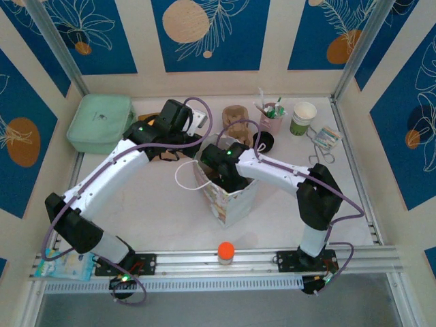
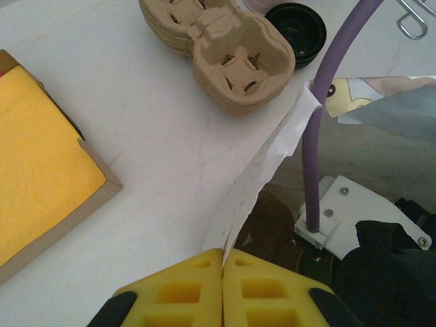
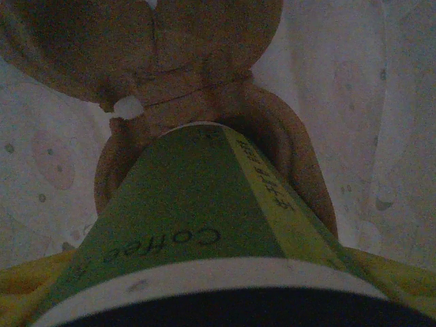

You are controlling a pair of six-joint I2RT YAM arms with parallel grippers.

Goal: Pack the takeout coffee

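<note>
Green takeout coffee (image 3: 191, 218) sits gripped between right fingers (image 3: 402, 279); left fingers (image 2: 177, 293) pinch bag (image 2: 259, 177).

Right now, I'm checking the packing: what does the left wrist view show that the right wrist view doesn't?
Left wrist alone: the left gripper shut on the rim of the paper bag, and stacked cup carriers on the table. Right wrist alone: the takeout coffee held by the right gripper, seated in a brown carrier. Both: the paper bag.

We look down on a white table (image 1: 157, 204) boxed in by cream walls (image 1: 142, 41) carrying blue, leaf-patterned panels (image 1: 102, 34).
</note>
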